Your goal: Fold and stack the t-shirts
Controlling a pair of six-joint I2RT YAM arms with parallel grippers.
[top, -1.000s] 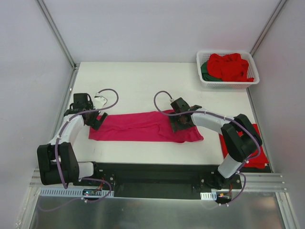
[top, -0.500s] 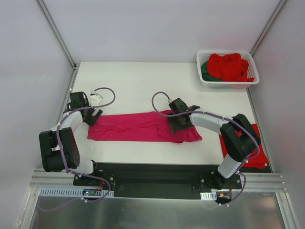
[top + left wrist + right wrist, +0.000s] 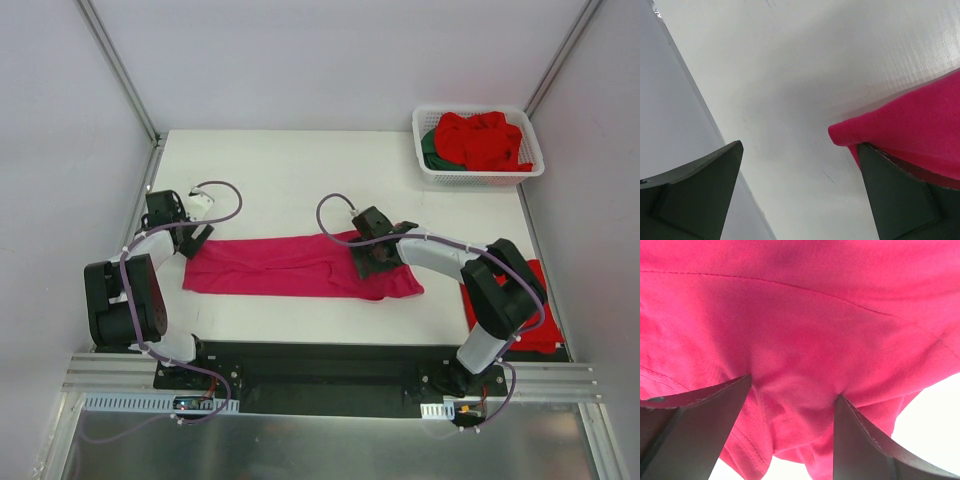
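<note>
A magenta-pink t-shirt lies folded into a long strip across the front of the white table. My left gripper is open at the strip's left end. In the left wrist view its fingers stand wide apart over bare table, and the shirt's corner rests by the right finger. My right gripper is on the strip's right part. Its spread fingertips press into the pink cloth, with a low ridge of cloth between them.
A white slotted basket at the back right holds bright red t-shirts and a dark green one. Another red t-shirt lies at the table's right front edge behind the right arm. The left wall runs close beside the left gripper.
The left arm has drawn back toward the left wall, and its gripper has slid off the shirt's left end to its far corner. The right gripper has shifted slightly left on the cloth.
</note>
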